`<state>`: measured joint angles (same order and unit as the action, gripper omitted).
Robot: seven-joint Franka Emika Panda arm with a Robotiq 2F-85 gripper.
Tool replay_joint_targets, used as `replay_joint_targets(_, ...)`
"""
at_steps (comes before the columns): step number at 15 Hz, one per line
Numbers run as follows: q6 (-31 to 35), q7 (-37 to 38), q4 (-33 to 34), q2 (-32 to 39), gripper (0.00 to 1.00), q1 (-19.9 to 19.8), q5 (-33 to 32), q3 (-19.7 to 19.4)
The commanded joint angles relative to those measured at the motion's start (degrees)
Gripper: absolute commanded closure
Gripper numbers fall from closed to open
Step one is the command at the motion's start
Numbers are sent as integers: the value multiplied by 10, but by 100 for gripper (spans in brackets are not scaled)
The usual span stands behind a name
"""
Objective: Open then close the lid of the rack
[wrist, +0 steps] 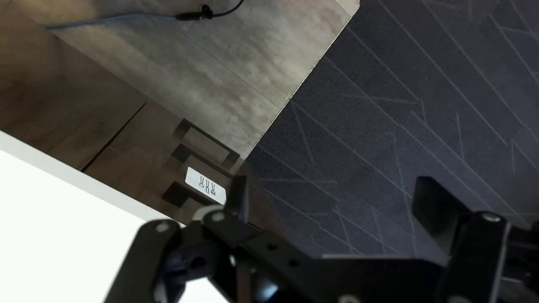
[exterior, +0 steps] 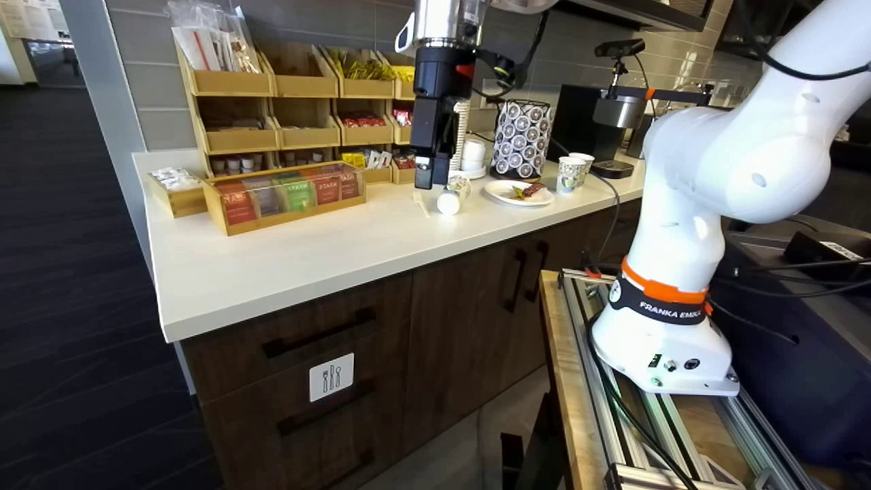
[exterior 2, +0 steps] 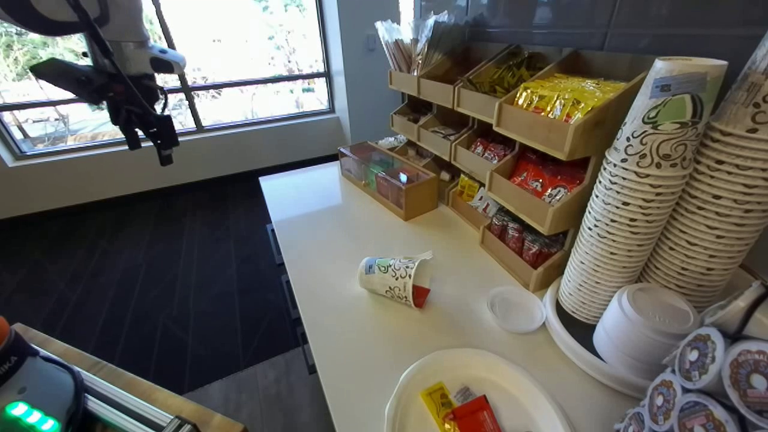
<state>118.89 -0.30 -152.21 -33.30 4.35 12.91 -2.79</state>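
Blk angular 2-finger gripper (wrist: 337,202), pointing down, fingers (wrist: 436,206) spread w/ wide gap btwn.
Silver cyl. metallic wrist (exterior: 449,20) directly above gripper, approx. upright; thick white rounded arm (exterior: 738,160) well to R of it in an exterior view, upper part cropped; white base (exterior: 660,347) w/ orange band (exterior: 663,291) sits lower than gripper, same side as arm.

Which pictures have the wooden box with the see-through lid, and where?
In an exterior view: wooden box, left of centre, slightly high.
In an exterior view: wooden box, near centre, slightly high.
In the wrist view: not there.
Shared landmark: white counter, in all three.
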Motion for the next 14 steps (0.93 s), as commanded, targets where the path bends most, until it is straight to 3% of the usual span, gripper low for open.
replay_joint_targets(1,18,-37,38,102,0,-25,61,-60)
replay_joint_targets(5,55,-118,87,207,0,-35,193,-126)
replay_joint_targets(9,70,-208,136,302,0,-62,376,-147)
replay_joint_targets(10,90,-235,144,324,0,-48,423,-170)
replay_joint_targets(14,163,-348,176,390,0,-105,610,-130)
